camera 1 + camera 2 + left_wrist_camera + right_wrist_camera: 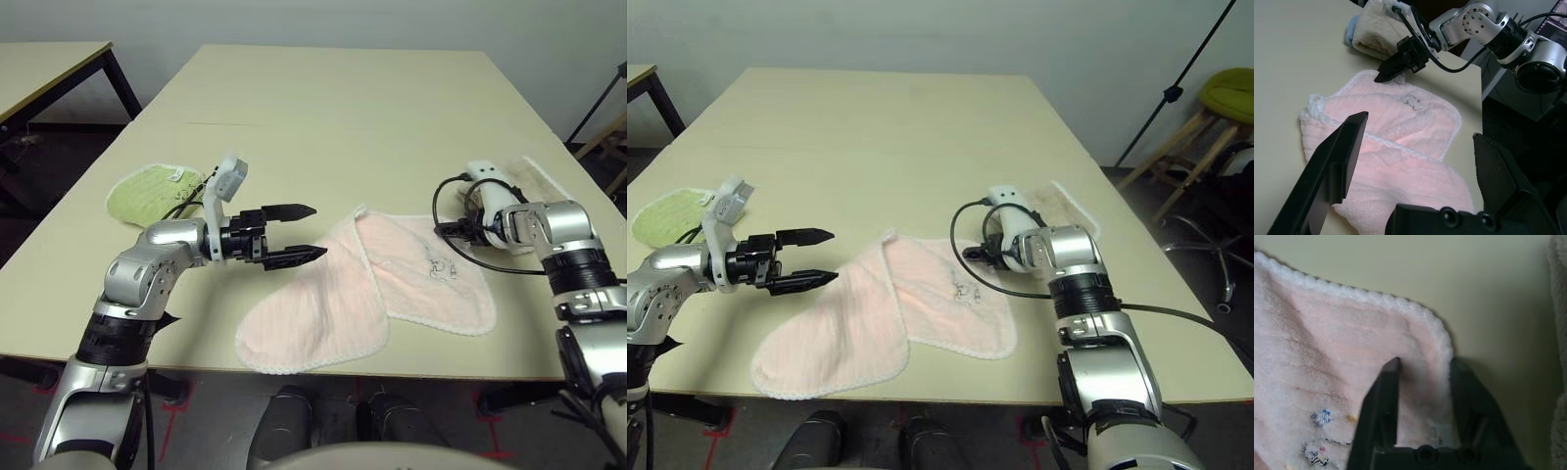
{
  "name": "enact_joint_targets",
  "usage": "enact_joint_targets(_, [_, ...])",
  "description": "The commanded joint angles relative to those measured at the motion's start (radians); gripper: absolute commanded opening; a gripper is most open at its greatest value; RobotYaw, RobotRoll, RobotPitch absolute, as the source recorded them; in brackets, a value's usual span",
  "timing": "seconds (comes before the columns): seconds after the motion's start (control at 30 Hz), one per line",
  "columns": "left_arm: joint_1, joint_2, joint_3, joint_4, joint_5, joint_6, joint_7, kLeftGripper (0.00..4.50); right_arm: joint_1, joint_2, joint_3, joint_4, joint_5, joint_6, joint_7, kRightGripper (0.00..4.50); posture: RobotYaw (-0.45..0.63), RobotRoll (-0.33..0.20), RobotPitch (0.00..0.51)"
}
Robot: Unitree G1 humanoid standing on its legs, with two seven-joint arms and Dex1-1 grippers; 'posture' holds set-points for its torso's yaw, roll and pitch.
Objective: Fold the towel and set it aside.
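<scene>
Looking down from the head camera, a pale yellow table fills most of the scene, with a second similar table at the far left, a grey-white wall behind, and dark floor below. The towel, pale pink with white scalloped edging, lies near the front edge, folded over itself into two overlapping lobes, with a small grey motif on the right lobe. A folded light-green towel lies at the table's left side, and a folded beige towel at the right.

The left gripper hovers above the table just left of the pink cloth, its two black fingers spread wide, pointing rightward and holding nothing.

From the right eye, a light stand and a wooden stool with a green cushion stand beyond the table's right side. The right gripper is tipped down at the towel's far right corner.

In the left wrist view, the right gripper's tips meet the pink corner just before the beige towel.

In the right wrist view, the right gripper's fingers straddle the scalloped corner, cloth between them, narrowed around it; whether they actually pinch it I cannot tell.
</scene>
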Motion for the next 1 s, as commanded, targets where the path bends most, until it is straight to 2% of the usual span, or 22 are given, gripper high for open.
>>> enact_joint_targets(0.03, [0.01, 0.002, -0.013, -0.02, 0.012, 0.038, 0.038, 4.5, -0.008, 0.019, 0.015, 0.017, -0.012, -0.01, 0.004, 0.57, 0.14, 0.0, 0.083])
enact_joint_targets(0.07, [0.009, 0.005, -0.017, -0.021, 0.016, 0.048, 0.046, 4.5, -0.013, 0.024, 0.011, 0.019, -0.014, -0.014, 0.001, 0.19, 0.14, 0.0, 0.083])
enact_joint_targets(0.1, [0.006, 0.011, -0.025, -0.023, 0.021, 0.074, 0.061, 4.5, -0.023, 0.032, 0.007, 0.025, -0.018, -0.032, -0.004, 0.03, 0.14, 0.0, 0.082])
enact_joint_targets(0.4, [-0.01, 0.029, -0.057, -0.075, 0.004, 0.213, 0.112, 4.5, -0.233, 0.149, -0.082, 0.185, -0.028, -0.28, -0.106, 0.03, 0.14, 0.0, 0.079])
enact_joint_targets(0.57, [-0.024, 0.031, -0.066, -0.112, -0.021, 0.29, 0.125, 4.5, -0.385, 0.203, -0.111, 0.378, -0.052, -0.46, -0.165, 0.03, 0.15, 0.0, 0.073])
enact_joint_targets(0.7, [-0.031, 0.028, -0.097, -0.117, 0.005, 0.283, 0.124, 4.5, -0.478, 0.218, -0.126, 0.534, -0.076, -0.59, -0.202, 0.03, 0.16, 0.0, 0.07])
enact_joint_targets(0.87, [-0.091, -0.045, -0.134, -0.073, 0.053, 0.282, 0.205, 4.5, -0.552, 0.226, -0.146, 0.672, -0.098, -0.702, -0.251, 0.03, 0.18, 0.0, 0.074])
enact_joint_targets(0.93, [-0.128, -0.081, -0.179, -0.05, 0.103, 0.3, 0.262, 4.5, -0.562, 0.229, -0.152, 0.701, -0.101, -0.719, -0.255, 0.03, 0.18, 0.0, 0.078])
enact_joint_targets(1.0, [-0.174, -0.147, -0.231, 0.005, 0.139, 0.291, 0.292, 4.5, -0.561, 0.232, -0.156, 0.716, -0.104, -0.726, -0.253, 0.03, 0.19, 0.0, 0.087])
